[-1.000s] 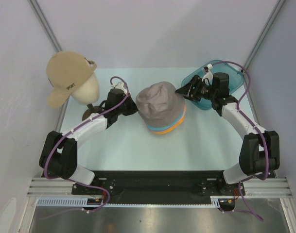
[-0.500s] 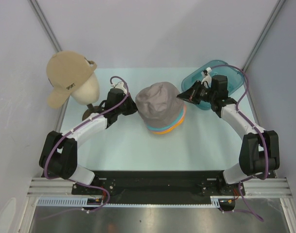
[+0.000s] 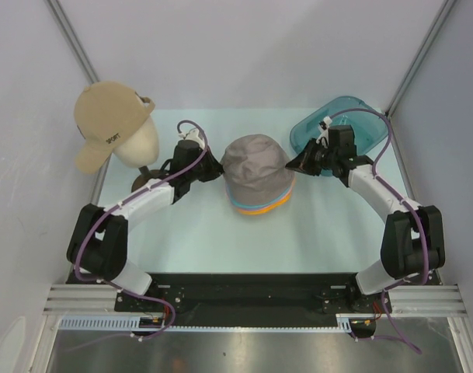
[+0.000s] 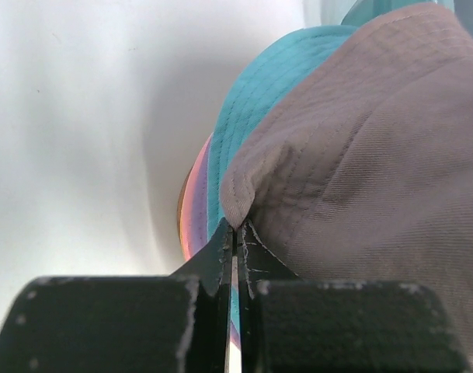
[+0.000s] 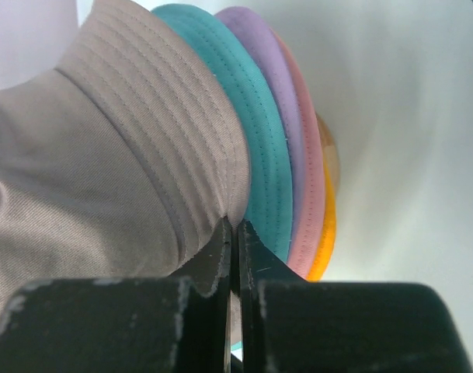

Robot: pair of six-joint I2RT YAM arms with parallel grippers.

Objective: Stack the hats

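The hats sit in one stack at the table's middle, the grey-taupe hat on top. Under it the brims of the teal hat, lilac hat, pink hat and yellow-orange hat show as bands. My left gripper is shut on the grey-taupe hat's left brim, the jaws pinching the cloth edge. On the opposite side my right gripper is shut on the same hat's right brim.
A cream mannequin head wearing a tan cap stands at the back left, close to my left arm. A clear teal plastic tub lies at the back right behind my right wrist. Walls enclose the table.
My right gripper went from open near the tub to shut and moved left and down onto the grey-taupe hat's right brim. The left gripper kept its grip.
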